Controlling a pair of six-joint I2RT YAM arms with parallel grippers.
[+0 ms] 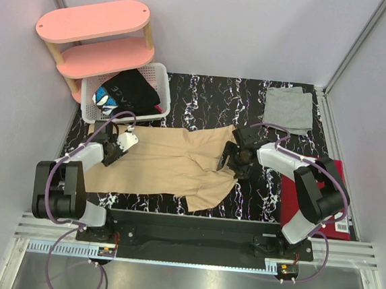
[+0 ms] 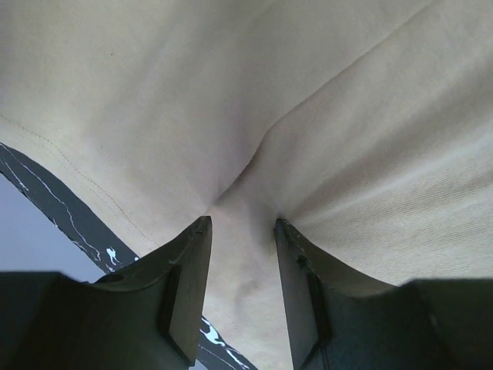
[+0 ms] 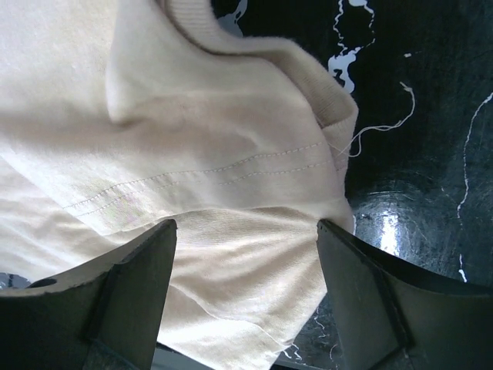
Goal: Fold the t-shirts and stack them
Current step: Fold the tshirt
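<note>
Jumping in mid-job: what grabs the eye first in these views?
A large tan t-shirt lies spread across the middle of the black marbled table, the left gripper part open over one end, the right gripper open over the other. A folded grey t-shirt sits at the far right corner; a pink shelf stands far left.

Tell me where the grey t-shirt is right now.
In the top view, the grey t-shirt lies at the table's far right corner, beyond the right claw and apart from the tan t-shirt.
</note>
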